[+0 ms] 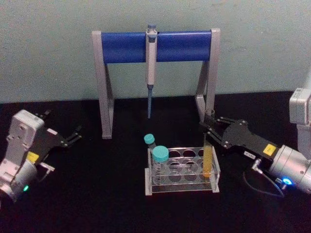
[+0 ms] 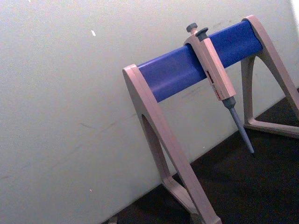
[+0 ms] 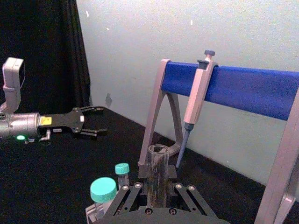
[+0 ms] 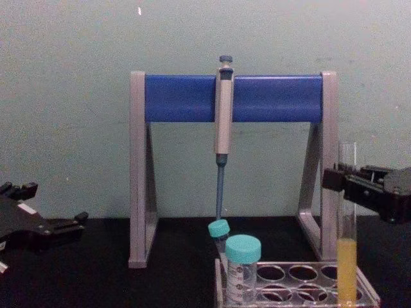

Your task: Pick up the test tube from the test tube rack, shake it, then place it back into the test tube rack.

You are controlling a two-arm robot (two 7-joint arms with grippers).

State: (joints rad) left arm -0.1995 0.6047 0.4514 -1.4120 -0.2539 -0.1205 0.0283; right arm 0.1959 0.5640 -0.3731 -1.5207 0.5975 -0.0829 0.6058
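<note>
Right tool holds the test tube (image 1: 208,164) near its top, lowering it into the test tube rack; left tool (image 1: 75,135) parked, spread.

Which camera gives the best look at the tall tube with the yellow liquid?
The chest view: the test tube stands side-on, rim and liquid level plain. The head view sees it foreshortened in the test tube rack; the right wrist view, its clear upper part.

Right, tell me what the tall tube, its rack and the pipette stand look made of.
Tall slender clear test tube with yellow liquid: looks like glass, glossy and see-through. Low clear test tube rack with round holes: likely acrylic plastic, transparent with bright edges. Grey-legged pipette stand with blue bar: probably matte moulded plastic, opaque, no shine.
</note>
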